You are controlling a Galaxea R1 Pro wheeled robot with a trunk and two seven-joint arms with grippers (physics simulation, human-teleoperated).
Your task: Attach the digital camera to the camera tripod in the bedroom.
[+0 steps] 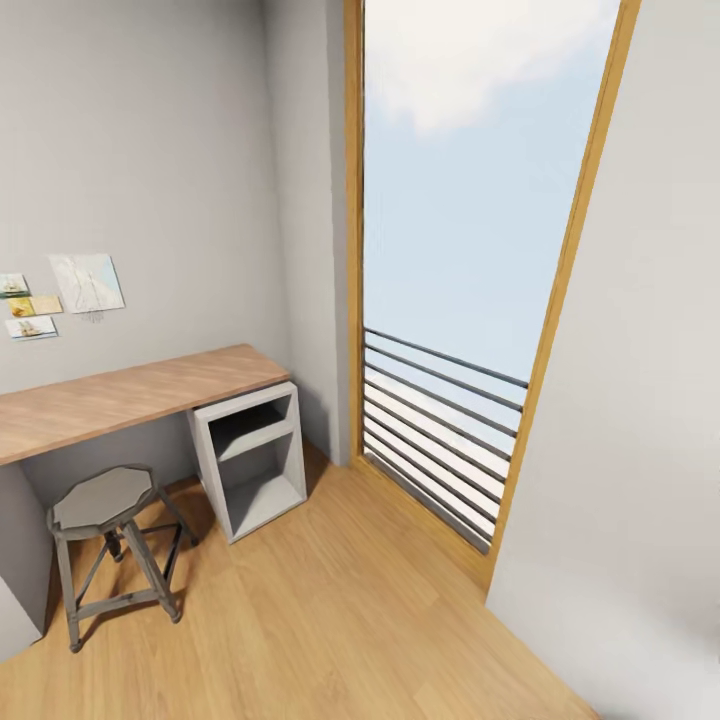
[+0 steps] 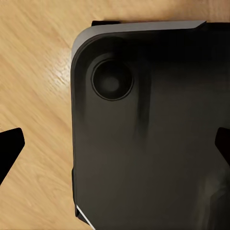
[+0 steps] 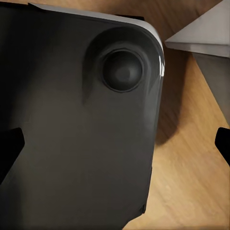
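- Your left gripper [image 2: 115, 143] shows in the left wrist view as two dark fingertips at opposite edges of the frame, spread wide, with nothing between them and nothing touched.
- Your right gripper [image 3: 115, 143] looks the same in the right wrist view: fingertips far apart, holding nothing.
- Under each gripper lies the robot's base [image 2: 148, 129], a smooth dark panel with a rounded corner, a thin pale edge and a round raised knob near that corner.
- The base sits on a light wood floor [image 1: 340, 620] with a plank grain.
- You are looking into a corner of the bedroom [image 1: 150, 150], with its plain pale walls.
- A wood-topped desk [image 1: 130, 395] runs along the wall.
- A grey open cabinet [image 1: 255, 465] with two shelves stands under the desk's end nearest the window.
- A grey stool [image 1: 105, 500] with an eight-sided seat and crossed metal legs stands in front of the desk, partly tucked under it.
- Small pictures [image 1: 85, 283] are pinned on the wall above the desk.
- Beyond the cabinet end of the desk, a tall window [image 1: 470, 200] in a wood frame shows sky, with a dark barred railing [image 1: 440, 430] across its lower part.
- The stretch of floor between the desk and the window carries nothing.
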